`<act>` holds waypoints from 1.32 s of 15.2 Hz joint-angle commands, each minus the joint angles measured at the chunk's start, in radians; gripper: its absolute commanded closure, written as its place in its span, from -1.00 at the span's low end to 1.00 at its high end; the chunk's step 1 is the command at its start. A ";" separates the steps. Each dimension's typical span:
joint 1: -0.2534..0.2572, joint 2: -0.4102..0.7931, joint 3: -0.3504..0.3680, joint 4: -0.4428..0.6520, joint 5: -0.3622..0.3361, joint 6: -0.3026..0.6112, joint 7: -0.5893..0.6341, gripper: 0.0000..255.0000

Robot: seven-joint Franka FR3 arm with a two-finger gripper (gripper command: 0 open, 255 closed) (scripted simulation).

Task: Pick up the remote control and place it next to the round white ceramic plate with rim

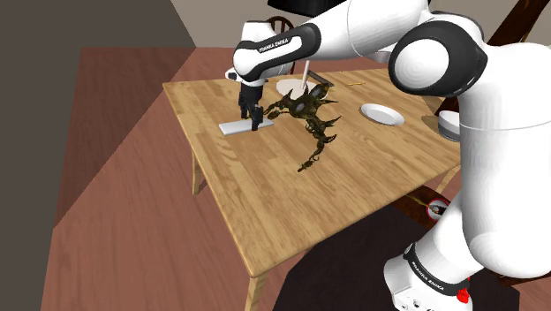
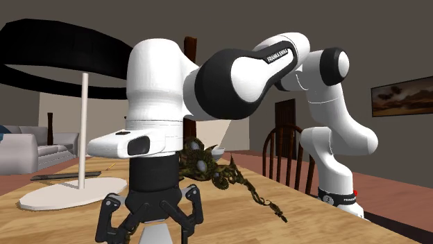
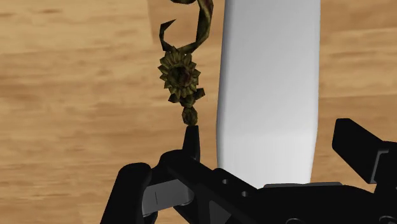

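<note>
The remote control [image 1: 237, 127] is a plain white flat slab lying on the wooden table [image 1: 291, 203], near its far-left part in the shoulder view. My gripper [image 1: 251, 113] hangs straight down over one end of it, open. In the wrist view the remote [image 3: 267, 89] runs lengthwise between the two black fingertips [image 3: 191, 141], which stand apart on either side without touching it. The round white rimmed plate [image 1: 381, 114] lies far off toward the shoulder view's right. In the second exterior view the gripper [image 2: 149, 216] spreads its fingers just above the tabletop.
A dark, spiky brass-coloured ornament [image 1: 311, 119] sprawls on the table right beside the remote, between it and the plate; one tip [image 3: 180, 73] lies close to my finger. A lamp's white base [image 2: 62, 195] and pole [image 2: 83, 128] stand behind. Chairs [image 2: 284, 149] line the far side.
</note>
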 commanded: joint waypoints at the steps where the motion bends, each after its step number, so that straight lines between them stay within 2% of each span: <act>1: 0.000 0.006 0.000 -0.001 0.001 0.005 0.001 -1.00; 7: 0.000 0.006 0.000 -0.001 0.001 0.005 0.001 -1.00; 8: 0.000 0.004 0.000 -0.003 0.000 0.005 0.000 1.00; 17: 0.000 0.006 0.000 -0.001 0.001 0.005 0.001 1.00; 20: 0.001 -0.011 -0.001 0.014 -0.003 -0.027 0.003 1.00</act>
